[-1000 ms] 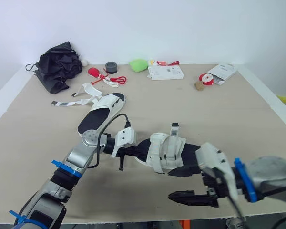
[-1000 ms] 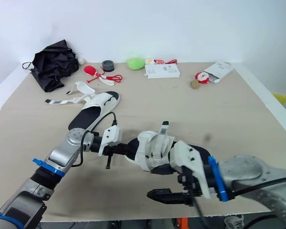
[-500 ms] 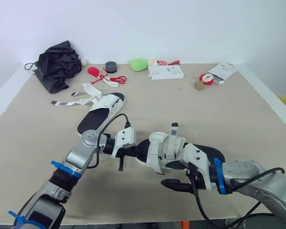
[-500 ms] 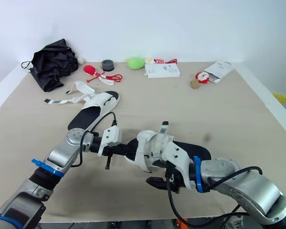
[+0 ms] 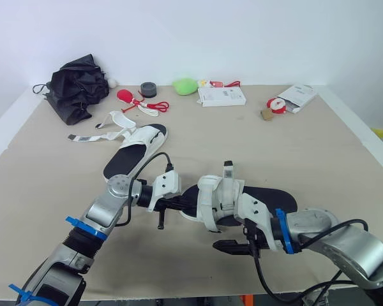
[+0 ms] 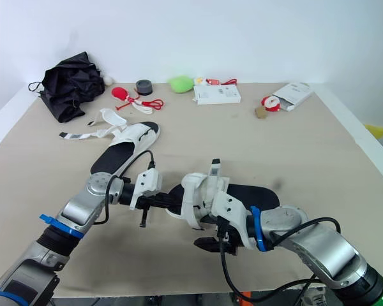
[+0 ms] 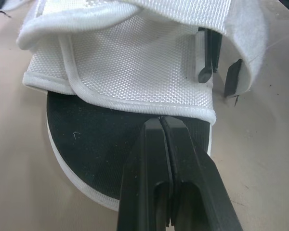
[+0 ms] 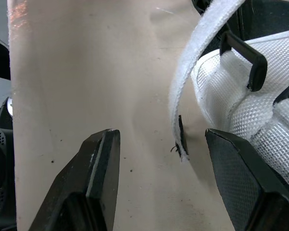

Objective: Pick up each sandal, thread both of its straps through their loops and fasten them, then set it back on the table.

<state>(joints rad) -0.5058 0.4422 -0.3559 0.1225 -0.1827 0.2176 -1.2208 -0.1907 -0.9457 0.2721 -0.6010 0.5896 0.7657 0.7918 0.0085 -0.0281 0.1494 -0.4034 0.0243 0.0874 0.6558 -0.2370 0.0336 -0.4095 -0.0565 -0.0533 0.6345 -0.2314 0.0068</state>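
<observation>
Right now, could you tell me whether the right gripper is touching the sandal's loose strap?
Apart. The right wrist view shows bare table between the loose strap and each finger of the open right gripper.

Along the far edge of the beige table [image 5: 319,153], from the left corner, lie a crumpled black fabric umbrella [image 5: 80,86], a small white ball [image 5: 113,83] just beside it, a red rounded piece [image 5: 125,95] with a looped red and white cord [image 5: 152,107], a dark grey roll of tape [image 5: 149,90], and a soft bright green lump [image 5: 186,86]. Next to the lump is a flat white cardboard box [image 5: 221,96] with small red and white bits [image 5: 217,83] behind it. Towards the far right corner a white paper packet [image 5: 298,96] lies near a red and white round item [image 5: 276,104] and a small brown lump [image 5: 266,114].
</observation>
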